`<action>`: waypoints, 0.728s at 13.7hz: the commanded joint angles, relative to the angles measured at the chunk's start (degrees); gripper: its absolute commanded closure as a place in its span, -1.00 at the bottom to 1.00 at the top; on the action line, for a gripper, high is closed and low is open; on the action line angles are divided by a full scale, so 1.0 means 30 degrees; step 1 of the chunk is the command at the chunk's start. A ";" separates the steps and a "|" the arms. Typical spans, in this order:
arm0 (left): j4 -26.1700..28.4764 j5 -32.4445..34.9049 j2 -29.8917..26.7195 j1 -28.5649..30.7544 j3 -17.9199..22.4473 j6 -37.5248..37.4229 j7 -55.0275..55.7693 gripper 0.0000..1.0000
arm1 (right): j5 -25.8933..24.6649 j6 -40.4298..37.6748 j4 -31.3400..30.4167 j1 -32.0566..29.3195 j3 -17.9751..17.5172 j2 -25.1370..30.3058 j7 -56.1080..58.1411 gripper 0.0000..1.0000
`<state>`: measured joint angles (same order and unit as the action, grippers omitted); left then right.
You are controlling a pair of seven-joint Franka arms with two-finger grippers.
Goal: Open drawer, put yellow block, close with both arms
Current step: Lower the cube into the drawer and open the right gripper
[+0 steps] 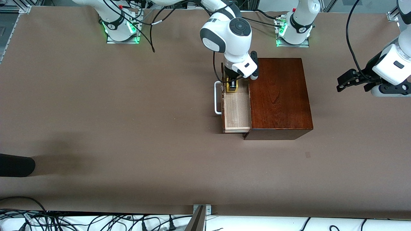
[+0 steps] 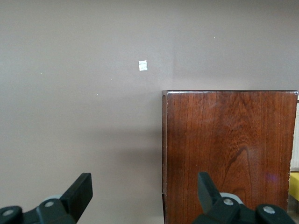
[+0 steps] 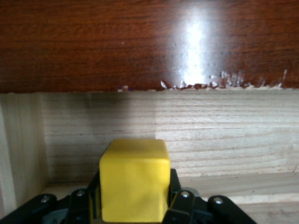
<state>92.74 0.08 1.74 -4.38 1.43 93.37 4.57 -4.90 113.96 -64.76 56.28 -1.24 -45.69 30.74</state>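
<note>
The dark reddish-brown wooden box [image 1: 279, 96] stands mid-table, and its drawer [image 1: 237, 110] is pulled open toward the right arm's end. The drawer's inside is pale wood and its white handle [image 1: 217, 98] faces outward. My right gripper [image 1: 231, 84] reaches down into the drawer's end farther from the front camera. It is shut on the yellow block [image 1: 231, 87], which is in the lower middle of the right wrist view [image 3: 134, 179] against the drawer's pale wall [image 3: 210, 135]. My left gripper [image 1: 345, 81] is open and empty, beside the box toward the left arm's end, pointing straight down.
A black object [image 1: 16, 165] lies at the table's edge at the right arm's end, nearer the front camera. Cables [image 1: 96, 221] run along the front edge. A small white mark [image 2: 143, 66] is on the brown tabletop.
</note>
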 commanded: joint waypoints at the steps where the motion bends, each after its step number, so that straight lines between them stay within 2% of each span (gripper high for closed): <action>1: 0.0288 0.0324 -0.0403 0.0172 -0.0155 -0.0098 -0.0411 -1.00 | -0.0271 -0.0049 0.0668 0.0020 0.0091 -0.0471 0.0507 0.93; 4: 0.0288 0.0324 -0.0403 0.0172 -0.0155 -0.0098 -0.0411 -1.00 | -0.0271 0.0010 0.0639 0.0020 0.0091 -0.0676 0.0506 0.87; 7: 0.0288 0.0324 -0.0403 0.0172 -0.0155 -0.0098 -0.0411 -1.00 | -0.0271 0.0040 0.0639 -0.0039 0.0120 -0.0706 0.0477 0.69; 8: 0.0288 0.0324 -0.0403 0.0172 -0.0155 -0.0098 -0.0411 -1.00 | -0.0271 0.0011 0.0639 -0.0039 0.0120 -0.0706 0.0477 0.36; 9: 0.0288 0.0324 -0.0403 0.0172 -0.0155 -0.0098 -0.0411 -1.00 | -0.0271 0.0010 0.0668 -0.0039 0.0149 -0.0648 0.0535 -0.99; 10: 0.0288 0.0324 -0.0403 0.0172 -0.0155 -0.0098 -0.0382 -1.00 | -0.0271 -0.0048 0.0697 -0.0039 0.0178 -0.0561 0.0565 -1.00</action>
<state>92.74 0.08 1.74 -4.38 1.43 93.37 4.57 -4.92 114.62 -64.56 56.24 -0.88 -46.99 31.51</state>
